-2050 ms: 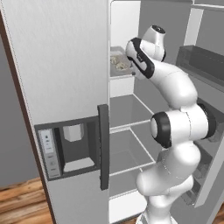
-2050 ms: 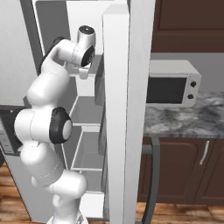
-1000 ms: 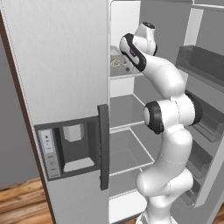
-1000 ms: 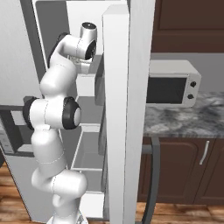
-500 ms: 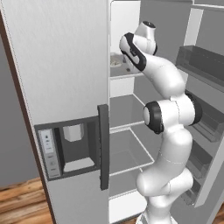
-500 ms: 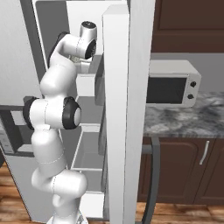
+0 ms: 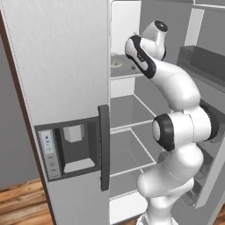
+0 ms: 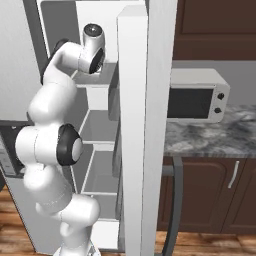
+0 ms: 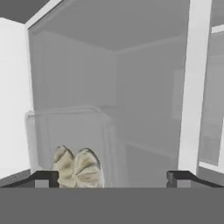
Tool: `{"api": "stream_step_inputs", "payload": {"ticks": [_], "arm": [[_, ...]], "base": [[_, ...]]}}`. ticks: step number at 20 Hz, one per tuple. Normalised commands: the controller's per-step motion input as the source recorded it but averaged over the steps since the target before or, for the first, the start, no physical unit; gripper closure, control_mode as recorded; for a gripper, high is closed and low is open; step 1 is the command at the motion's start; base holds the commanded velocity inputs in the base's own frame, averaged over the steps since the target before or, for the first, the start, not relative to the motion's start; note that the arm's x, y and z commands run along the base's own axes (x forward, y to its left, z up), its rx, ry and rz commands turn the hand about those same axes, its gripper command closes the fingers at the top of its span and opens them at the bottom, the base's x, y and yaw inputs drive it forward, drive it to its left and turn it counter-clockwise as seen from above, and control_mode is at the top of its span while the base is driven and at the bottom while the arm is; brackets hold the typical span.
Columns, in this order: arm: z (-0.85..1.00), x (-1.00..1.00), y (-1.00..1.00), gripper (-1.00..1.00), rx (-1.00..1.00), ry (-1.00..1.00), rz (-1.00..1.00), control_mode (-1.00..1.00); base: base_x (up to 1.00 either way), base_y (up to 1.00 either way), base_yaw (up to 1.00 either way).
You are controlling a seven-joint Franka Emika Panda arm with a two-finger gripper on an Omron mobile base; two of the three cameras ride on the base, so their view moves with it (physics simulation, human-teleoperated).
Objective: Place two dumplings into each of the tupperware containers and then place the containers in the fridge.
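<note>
while its jaws gape wide and empty, pincer (image 9: 112, 178) faces the dumplings (image 9: 77, 168).

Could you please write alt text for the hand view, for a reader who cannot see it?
Two dumplings sit in a translucent whitish tupperware container on a fridge shelf. The pincer is open, its fingertips spread wide at the bottom edge.

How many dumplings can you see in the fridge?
2. The dumplings sit side by side in a whitish container on a fridge shelf, just ahead of the hand. More could be hidden.
</note>
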Motion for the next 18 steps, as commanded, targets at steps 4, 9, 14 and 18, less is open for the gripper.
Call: {"api": "stream_step_inputs", "payload": {"ticks": [4, 9, 14, 18], "arm": [[0.44, -1.00, 0.00, -1.00, 0.00, -0.03, -0.04, -1.00], [0.14, -1.00, 0.00, -1.00, -0.01, 0.00, 0.00, -1.00], [-0.14, -1.00, 0.00, -1.00, -0.09, 0.08, 0.02, -1.00], [-0.13, -1.00, 0.00, -1.00, -0.07, 0.19, 0.03, -1.00]], "base": [[0.00, 0.00, 0.00], [0.00, 0.00, 0.00], [0.00, 0.00, 0.00], [0.00, 0.00, 0.00]]}}
